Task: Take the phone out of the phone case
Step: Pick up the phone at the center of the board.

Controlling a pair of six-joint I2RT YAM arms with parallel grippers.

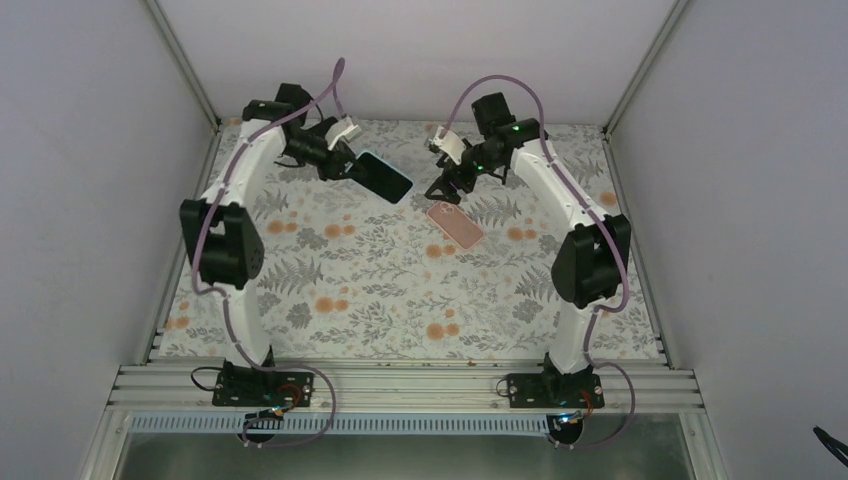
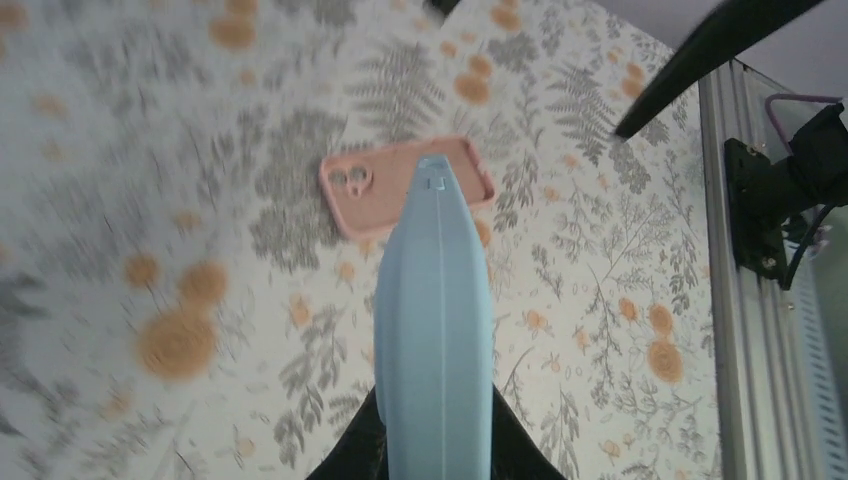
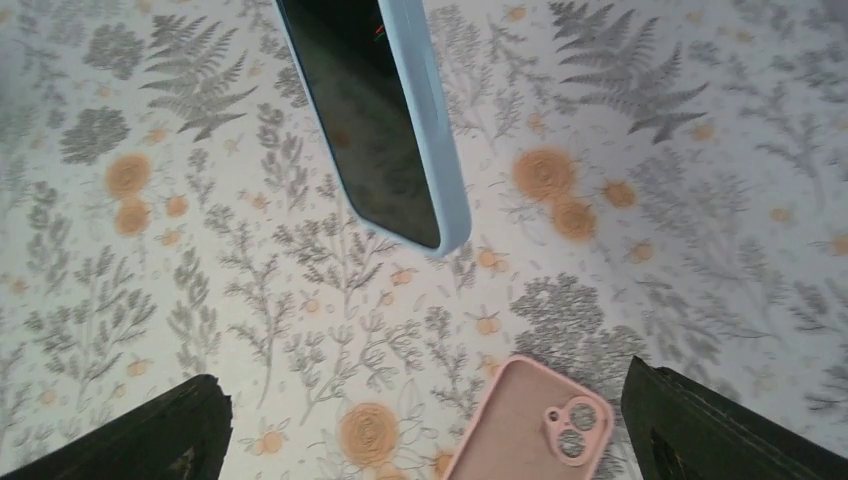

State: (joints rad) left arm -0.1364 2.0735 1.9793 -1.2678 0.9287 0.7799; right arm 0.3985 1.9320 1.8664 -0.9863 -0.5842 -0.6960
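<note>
The light blue phone (image 1: 385, 177) with a dark screen is held in the air by my left gripper (image 1: 345, 160), which is shut on its end. In the left wrist view the phone's blue edge (image 2: 437, 330) rises between the left gripper's (image 2: 437, 420) black fingers. The empty pink phone case (image 1: 456, 225) lies flat on the table, inside up, with the cloth showing through its camera holes. My right gripper (image 1: 446, 188) is open and empty well above the case's far end. In the right wrist view the case (image 3: 530, 420) lies between the right gripper's (image 3: 425, 440) spread fingers (image 3: 130, 440), and the phone (image 3: 385, 110) hangs beyond.
The floral tablecloth (image 1: 400, 290) covers the table. White walls close in the left, right and back. A metal rail (image 1: 400, 385) carrying both arm bases runs along the near edge.
</note>
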